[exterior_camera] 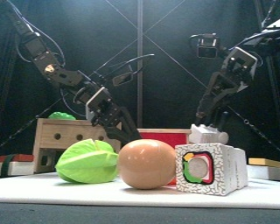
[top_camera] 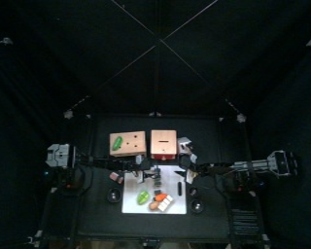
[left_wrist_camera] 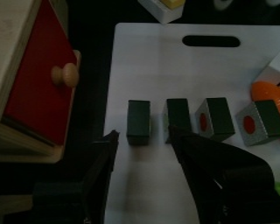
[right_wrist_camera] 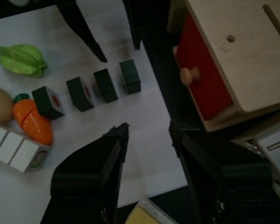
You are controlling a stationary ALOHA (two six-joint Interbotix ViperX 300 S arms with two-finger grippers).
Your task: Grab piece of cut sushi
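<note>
You have the left end effector point(left_wrist_camera: 146, 144) released, jaws wide, with the nearest sushi piece point(left_wrist_camera: 139, 122) lying on the white cutting board point(left_wrist_camera: 224, 79) at its 12 o'clock, long axis running toward it, clearly nearer than the right arm.

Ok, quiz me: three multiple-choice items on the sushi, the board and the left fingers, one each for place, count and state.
1. The dark cut sushi pieces lie on:
A. white cutting board
B. wooden box
C. black table

2. Sushi pieces in the row:
A. two
B. four
C. six

3. The left gripper has its fingers:
A. shut on a piece
B. open above the row
C. out of view

Answers:
1 A, the pieces sit on the board's white surface.
2 B, the left wrist view shows four in line.
3 B, the fingers stand apart, nothing between them.
</note>
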